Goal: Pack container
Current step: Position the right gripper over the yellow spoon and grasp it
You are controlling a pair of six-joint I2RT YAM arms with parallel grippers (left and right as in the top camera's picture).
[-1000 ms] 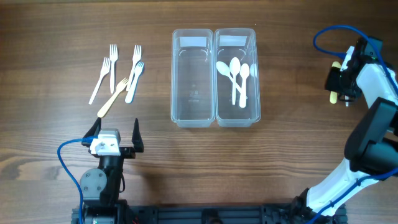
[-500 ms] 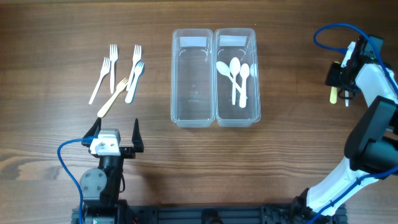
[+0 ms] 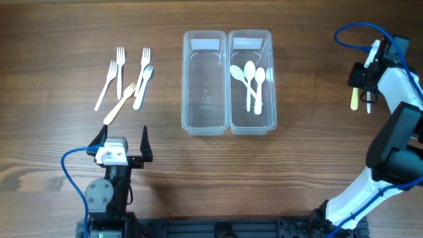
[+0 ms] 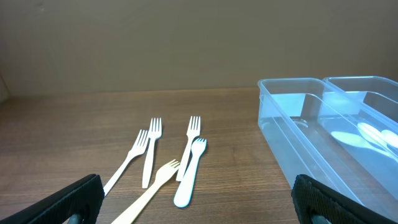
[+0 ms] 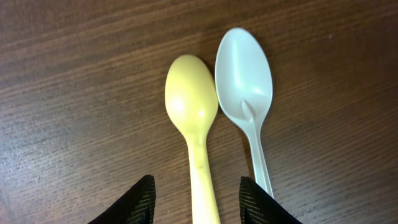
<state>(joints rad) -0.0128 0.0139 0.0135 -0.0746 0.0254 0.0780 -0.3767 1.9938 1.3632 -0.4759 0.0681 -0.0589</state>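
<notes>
In the right wrist view two spoons are made out, lying just beside each other on the dark wood-grain surface point(image 3: 297, 172) near its right edge. One is a smooth yellow spoon point(image 5: 191, 102), the other a glossy white spoon point(image 5: 244, 68). The right tool point(image 5: 196, 193) is set half-wide astride the yellow handle, with a gap on either side. From overhead, two clear plastic tubs with rounded corners are seen side by side toward the far edge. The left container point(image 3: 205, 112) is bare, and three white spoons point(image 3: 251, 76) lie in the right container point(image 3: 269, 99). Five forks point(image 3: 125, 82), one of them cream, are spread toward the left edge. The left tool point(image 3: 125, 135) stands wide near the front edge, with bare wood around it.
</notes>
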